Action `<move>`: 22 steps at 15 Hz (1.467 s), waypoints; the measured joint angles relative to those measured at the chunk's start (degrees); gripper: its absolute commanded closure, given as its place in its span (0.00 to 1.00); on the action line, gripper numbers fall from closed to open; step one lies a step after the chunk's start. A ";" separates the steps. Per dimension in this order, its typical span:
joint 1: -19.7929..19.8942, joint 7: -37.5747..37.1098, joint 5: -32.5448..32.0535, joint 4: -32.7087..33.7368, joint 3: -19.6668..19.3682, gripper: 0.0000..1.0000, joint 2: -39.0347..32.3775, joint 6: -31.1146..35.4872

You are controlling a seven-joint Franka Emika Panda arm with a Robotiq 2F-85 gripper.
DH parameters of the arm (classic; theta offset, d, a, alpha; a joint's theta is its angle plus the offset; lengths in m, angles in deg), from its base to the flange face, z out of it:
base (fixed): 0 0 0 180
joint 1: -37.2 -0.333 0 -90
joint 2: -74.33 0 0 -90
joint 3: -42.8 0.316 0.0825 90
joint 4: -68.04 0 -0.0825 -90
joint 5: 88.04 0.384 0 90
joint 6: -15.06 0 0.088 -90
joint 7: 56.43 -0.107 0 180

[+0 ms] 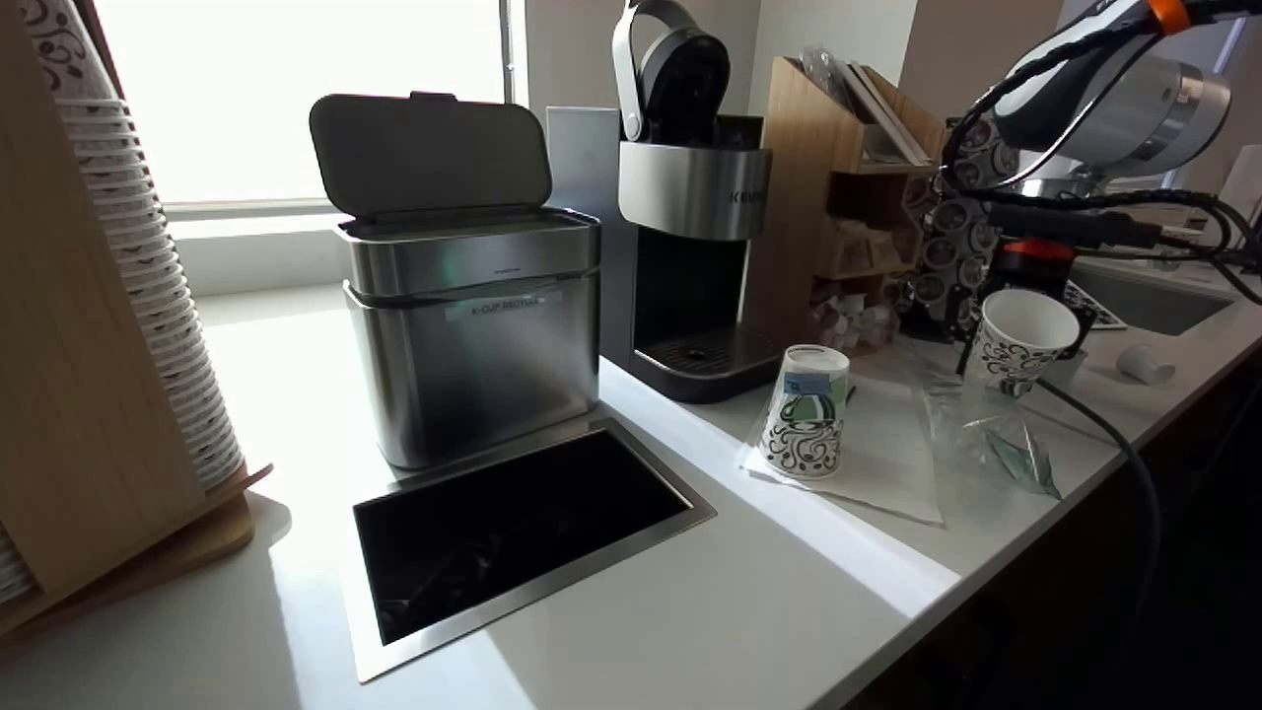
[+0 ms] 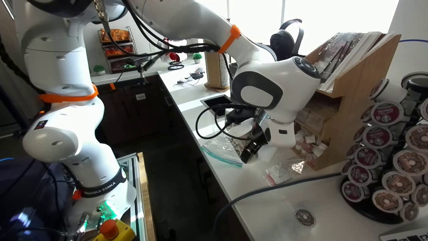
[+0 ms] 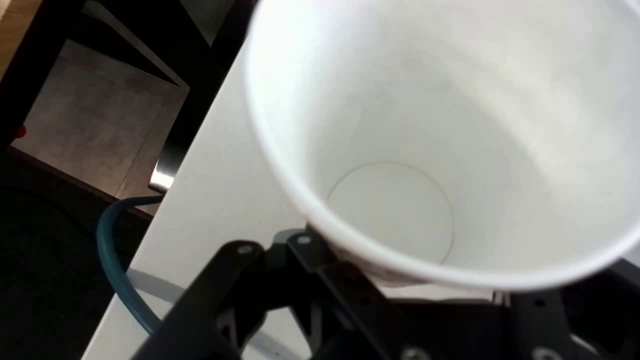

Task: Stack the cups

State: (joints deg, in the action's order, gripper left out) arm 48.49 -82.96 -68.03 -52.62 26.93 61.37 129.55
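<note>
while the jaws clasp a patterned cup, a metal bin reads "k-cup recycle".

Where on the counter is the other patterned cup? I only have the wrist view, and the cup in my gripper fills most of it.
Observer: In an exterior view, the other patterned cup stands on a white sheet near the coffee maker.
Operator: Which way up?
Observer: Narrow end up, so its mouth looks to be down.
Operator: Anything loose around my spot?
Observer: Yes. In both exterior views, a clear plastic bag with a teal strip lies close to the held cup.
</note>
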 measured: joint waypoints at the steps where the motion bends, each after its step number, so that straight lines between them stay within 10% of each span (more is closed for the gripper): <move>1: -0.05 -0.03 -0.07 -0.34 0.03 0.35 0.40 0.09; 3: -0.03 -0.03 -0.11 -0.68 0.00 0.35 0.74 0.16; 4: -0.03 -0.03 -0.13 -0.82 0.00 0.60 0.79 0.20; 22: -7.97 -16.18 -25.17 -11.14 4.04 0.60 7.84 30.37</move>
State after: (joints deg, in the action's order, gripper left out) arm 40.52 -99.13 -93.21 -63.76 30.96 69.21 159.92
